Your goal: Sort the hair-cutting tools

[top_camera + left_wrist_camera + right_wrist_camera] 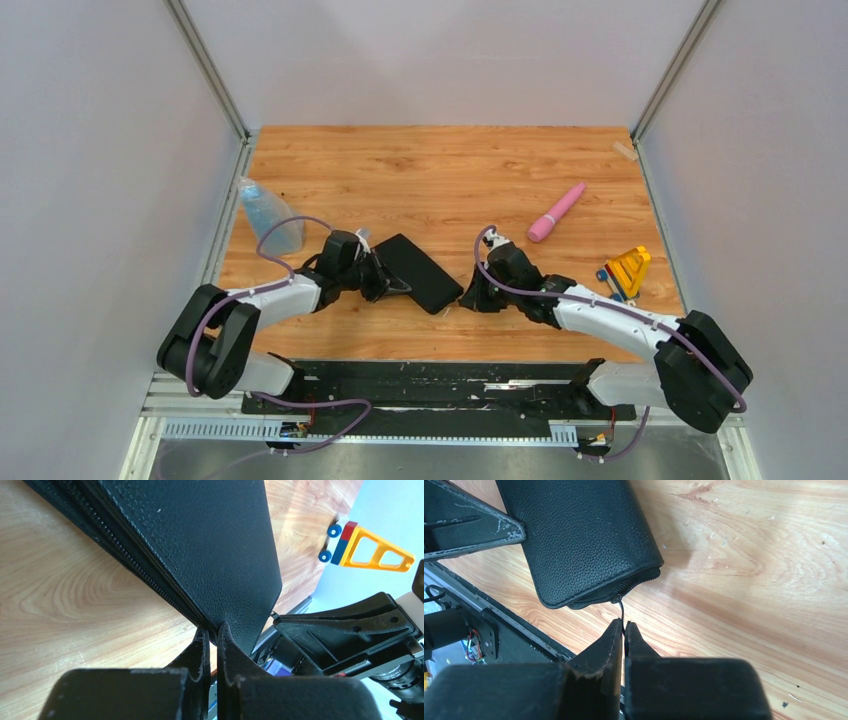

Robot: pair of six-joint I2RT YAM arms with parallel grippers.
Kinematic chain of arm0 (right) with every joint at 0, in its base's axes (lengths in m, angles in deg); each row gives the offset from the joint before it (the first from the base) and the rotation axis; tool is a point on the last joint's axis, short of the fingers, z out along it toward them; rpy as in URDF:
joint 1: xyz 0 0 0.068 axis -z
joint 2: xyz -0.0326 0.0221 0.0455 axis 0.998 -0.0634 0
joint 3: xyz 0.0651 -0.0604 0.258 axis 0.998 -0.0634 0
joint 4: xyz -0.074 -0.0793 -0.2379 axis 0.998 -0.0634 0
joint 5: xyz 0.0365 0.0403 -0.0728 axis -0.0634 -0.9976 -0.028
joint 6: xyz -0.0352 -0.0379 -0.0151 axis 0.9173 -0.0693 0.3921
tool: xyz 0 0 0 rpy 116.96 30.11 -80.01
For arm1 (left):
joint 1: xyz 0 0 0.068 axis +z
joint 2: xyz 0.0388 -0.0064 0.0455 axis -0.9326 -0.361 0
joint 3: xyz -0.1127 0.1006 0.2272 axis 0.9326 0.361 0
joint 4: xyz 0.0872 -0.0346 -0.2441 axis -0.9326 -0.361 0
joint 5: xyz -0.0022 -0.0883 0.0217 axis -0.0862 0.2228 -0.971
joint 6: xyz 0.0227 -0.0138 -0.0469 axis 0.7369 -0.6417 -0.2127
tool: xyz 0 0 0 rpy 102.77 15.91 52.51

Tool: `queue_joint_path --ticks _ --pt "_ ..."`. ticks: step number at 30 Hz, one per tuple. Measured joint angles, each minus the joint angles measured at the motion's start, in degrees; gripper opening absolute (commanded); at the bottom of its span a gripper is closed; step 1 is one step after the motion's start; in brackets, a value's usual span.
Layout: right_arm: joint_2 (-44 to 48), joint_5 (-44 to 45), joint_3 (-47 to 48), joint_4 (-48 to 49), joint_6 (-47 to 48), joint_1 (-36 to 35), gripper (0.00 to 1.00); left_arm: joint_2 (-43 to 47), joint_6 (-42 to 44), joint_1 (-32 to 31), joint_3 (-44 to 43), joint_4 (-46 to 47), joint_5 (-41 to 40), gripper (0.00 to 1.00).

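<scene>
With the left gripper point(213, 632) clamping the black case point(200, 545) at its left edge, the right gripper point(624, 628) pinches the zipper pull point(621, 609).

Top cam sits high behind both arm bases, looking down and forward over the whole table point(450, 170). The left wrist cam rides right behind the left gripper point(212, 627), low and super close, facing across toward the yellow toy point(372, 550) on the right. The right wrist cam looks down past the right gripper point(624, 624) the opposite way, tight on the zip pull point(620, 607). All three views share the black case point(420, 272).
</scene>
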Motion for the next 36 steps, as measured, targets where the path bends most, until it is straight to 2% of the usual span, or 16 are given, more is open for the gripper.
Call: queue_joint_path --ticks 3,5,6,7,9,12,16,22,24,25,26,28,29,30,32,36 --pt "-0.15 -1.81 0.02 -0.04 0.55 0.76 0.0 -1.55 1.4 0.42 -0.72 0.22 1.53 0.04" --pt "-0.66 -3.56 0.04 0.13 0.72 0.85 0.0 -1.9 2.23 0.7 -0.74 0.09 2.19 0.3" --pt "-1.07 -4.24 0.07 0.24 0.79 0.83 0.0 -1.9 2.67 0.76 -0.74 0.0 2.29 0.54" --pt "-1.68 -4.76 0.15 0.35 0.81 0.72 0.0 -1.9 3.45 0.79 -0.74 -0.13 2.14 0.72" --pt "-3.04 -4.24 0.35 -0.33 0.94 0.17 0.0 -1.88 5.35 1.57 -0.74 -1.09 0.59 0.88" --pt "-6.05 -3.63 0.81 -1.55 0.46 -2.08 0.0 -1.27 5.81 2.91 -0.7 -2.45 -1.22 0.92" --pt "-10.05 -3.89 4.22 -1.4 -0.28 -6.14 0.0 2.05 5.44 2.51 0.26 -2.97 -2.82 0.89" --pt "-17.33 -4.42 12.41 -0.15 -0.92 -10.93 0.0 5.9 2.91 -0.33 4.9 -2.91 -3.93 0.76" --pt "-19.32 -4.46 14.47 0.28 -0.9 -11.8 0.0 6.62 1.86 -1.38 6.01 -2.82 -4.02 0.68" --pt "-20.2 -4.57 15.32 0.44 -0.9 -12.09 0.0 6.95 1.62 -1.7 6.32 -2.8 -4.09 0.59" --pt "-20.92 -4.63 16.0 0.55 -0.9 -12.37 0.0 7.34 1.44 -2.19 6.62 -2.84 -4.42 0.54" --pt "-21.75 -4.59 16.57 0.5 -0.87 -12.61 0.0 7.78 0.94 -2.6 7.3 -2.97 -5.2 0.27" --pt "-21.86 -4.52 16.57 0.46 -0.85 -12.63 0.0 7.78 0.92 -2.71 7.48 -3.32 -5.66 0.2" --pt "-21.88 -4.37 16.57 0.13 -0.87 -12.61 0.0 7.8 0.7 -2.75 7.58 -3.5 -5.81 0.08" --pt "-21.88 -3.78 16.57 -0.31 -0.7 -12.61 0.0 8.09 0.44 -2.86 7.58 -3.54 -5.92 0.0" --pt "-19.91 -1.33 14.51 -0.83 -0.37 -12.41 0.0 9.11 0.5 -2.91 7.52 -3.72 -6.01 0.0"
